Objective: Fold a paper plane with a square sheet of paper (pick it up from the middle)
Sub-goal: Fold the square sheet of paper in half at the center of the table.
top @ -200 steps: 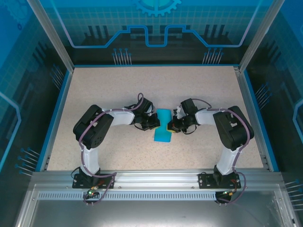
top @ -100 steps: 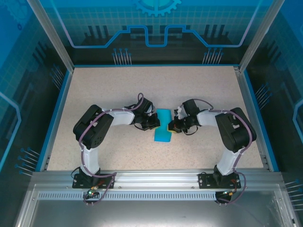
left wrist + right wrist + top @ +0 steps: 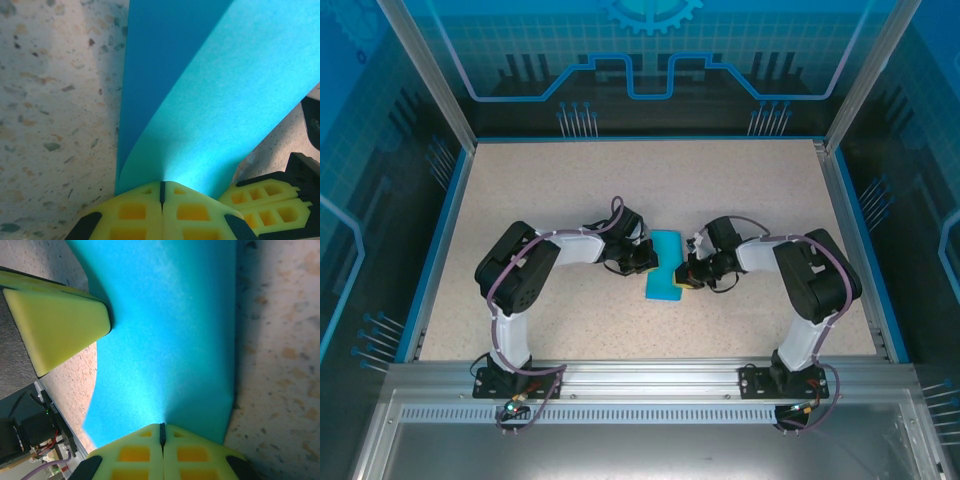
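Observation:
The square sheet of paper (image 3: 664, 266) is teal-blue and lies mid-table, bent over itself into a loose narrow rectangle. It does not have the shape of a paper plane. My left gripper (image 3: 647, 262) is at its left edge and my right gripper (image 3: 683, 277) at its right edge. In the left wrist view the left gripper (image 3: 161, 184) is shut, and the paper (image 3: 215, 100) curves up from the table into the seam between its yellow fingers. The right gripper (image 3: 162, 426) is likewise shut on the paper (image 3: 165, 340). A left fingertip (image 3: 55, 320) rests on the sheet.
The speckled tabletop (image 3: 550, 190) is ringed by a blue rim (image 3: 440, 250) and aluminium frame posts (image 3: 425, 75). Both arm bases sit on the near rail (image 3: 650, 375). The right gripper's yellow fingers (image 3: 265, 202) are close beside the left one.
The right gripper has slid slightly toward the near side along the paper's right edge. The left arm and the paper have stayed in place.

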